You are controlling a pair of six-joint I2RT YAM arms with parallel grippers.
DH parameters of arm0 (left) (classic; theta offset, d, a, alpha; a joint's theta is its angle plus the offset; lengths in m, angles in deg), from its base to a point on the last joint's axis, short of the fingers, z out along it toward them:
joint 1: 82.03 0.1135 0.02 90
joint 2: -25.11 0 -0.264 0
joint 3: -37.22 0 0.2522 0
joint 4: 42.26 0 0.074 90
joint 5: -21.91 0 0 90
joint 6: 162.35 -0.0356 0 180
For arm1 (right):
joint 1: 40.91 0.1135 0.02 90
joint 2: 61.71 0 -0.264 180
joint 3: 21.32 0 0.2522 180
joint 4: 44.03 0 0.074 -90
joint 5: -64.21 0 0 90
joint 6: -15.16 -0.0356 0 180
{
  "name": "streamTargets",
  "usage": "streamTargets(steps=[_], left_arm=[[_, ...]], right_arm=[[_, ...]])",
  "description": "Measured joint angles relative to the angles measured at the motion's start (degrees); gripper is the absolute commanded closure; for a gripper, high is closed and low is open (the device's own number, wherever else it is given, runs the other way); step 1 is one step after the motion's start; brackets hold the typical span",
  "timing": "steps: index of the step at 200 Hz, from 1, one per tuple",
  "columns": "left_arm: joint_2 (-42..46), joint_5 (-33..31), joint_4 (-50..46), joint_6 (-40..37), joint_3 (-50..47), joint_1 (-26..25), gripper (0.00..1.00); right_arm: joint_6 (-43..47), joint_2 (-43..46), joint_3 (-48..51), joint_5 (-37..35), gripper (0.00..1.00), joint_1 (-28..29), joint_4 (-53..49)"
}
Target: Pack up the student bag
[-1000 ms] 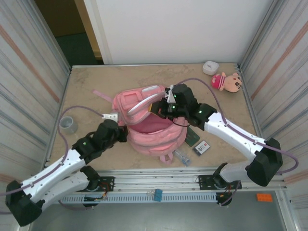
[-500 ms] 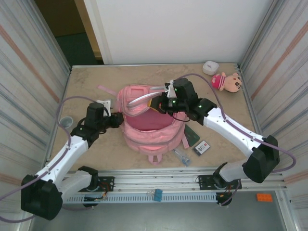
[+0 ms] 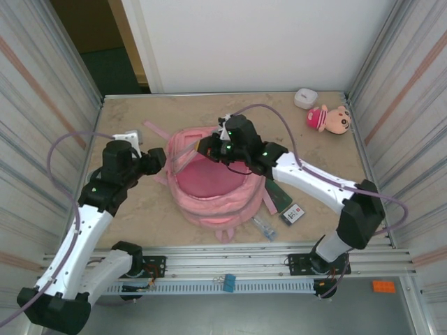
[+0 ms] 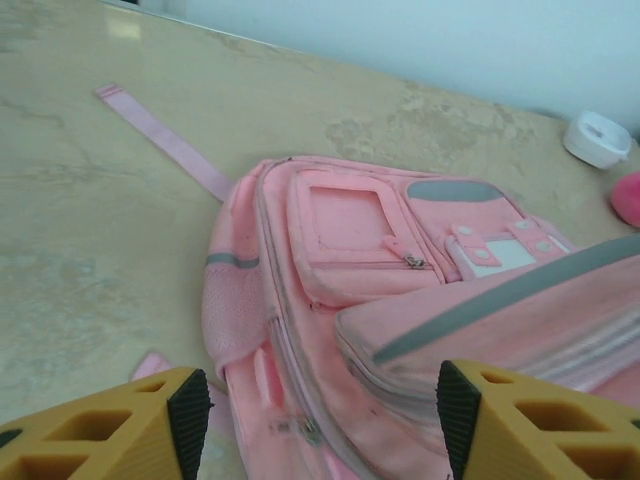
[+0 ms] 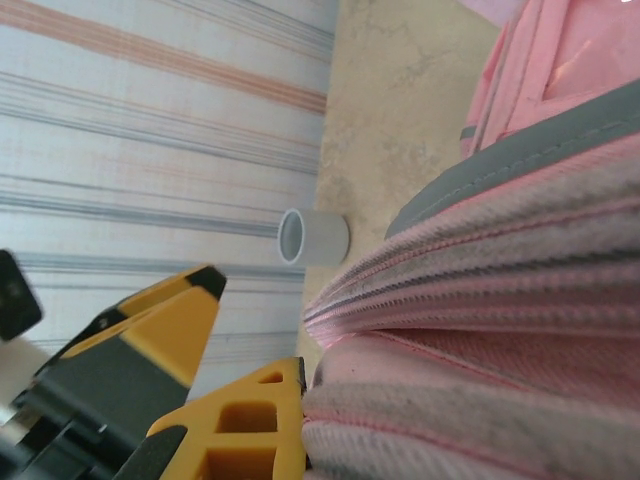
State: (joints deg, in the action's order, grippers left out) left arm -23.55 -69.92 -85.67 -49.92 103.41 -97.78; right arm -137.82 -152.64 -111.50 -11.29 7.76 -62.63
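The student bag point(image 3: 213, 192), a big pink backpack, lies mid-table with its main mouth gaping. My right gripper point(image 3: 208, 146) reaches across its top and is shut on the rim of the lifted front flap; the right wrist view has that ribbed pink edge point(image 5: 480, 300) pressed against the yellow fingers point(image 5: 250, 420). My left gripper point(image 3: 151, 162) hovers just left of the bag, open and holding nothing. From the left wrist, the bag's zipped front pockets point(image 4: 360, 230) lie ahead of the wide-apart gripper point(image 4: 320, 420).
A pink-striped plush doll point(image 3: 330, 117) and a small white case point(image 3: 305, 98) sit at the back right. A dark booklet point(image 3: 278, 198), a card point(image 3: 293, 213) and a clear item point(image 3: 264, 227) lie right of the bag. A grey tape roll point(image 5: 312, 237) stands by the left wall.
The left gripper let go of the bag, opened and drew back up and to the left. The right gripper carried the flap leftward, and the bag slid left with its mouth wider.
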Motion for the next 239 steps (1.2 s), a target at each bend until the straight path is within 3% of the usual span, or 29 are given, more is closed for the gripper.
streamTargets(steps=[55, 84, 107, 135, 164, 201, 239], left_arm=[[-0.3, -7.2, -7.3, 0.1, 4.5, 0.0, 0.36], [-0.3, -7.6, -8.5, 0.3, 4.7, 0.0, 0.36], [0.2, -6.0, -8.1, 0.7, 3.8, 0.0, 0.37], [1.0, -1.9, -6.8, 0.4, 0.9, 0.0, 0.36], [0.9, 4.3, -4.3, -4.2, -2.2, 0.0, 0.34], [-0.5, 14.5, -0.3, -18.2, -4.5, 0.0, 0.32], [-4.9, 23.3, 1.0, -33.5, -4.4, -0.1, 0.29]], right_arm=[[-1.0, -13.6, -9.1, 0.1, 1.00, 2.2, 7.3], [-1.2, -15.1, -9.3, 0.6, 0.58, 2.9, 8.3], [-0.8, -14.7, -8.7, 0.9, 0.38, 3.7, 7.4], [3.5, -10.4, -4.6, 0.4, 0.23, 5.2, -0.1], [7.5, -3.0, 1.8, 0.3, 0.22, 5.5, -8.4], [13.4, 8.5, 7.0, 1.8, 0.21, 2.0, -19.9], [29.5, 18.9, 9.0, -1.7, 0.08, -6.9, -32.1]])
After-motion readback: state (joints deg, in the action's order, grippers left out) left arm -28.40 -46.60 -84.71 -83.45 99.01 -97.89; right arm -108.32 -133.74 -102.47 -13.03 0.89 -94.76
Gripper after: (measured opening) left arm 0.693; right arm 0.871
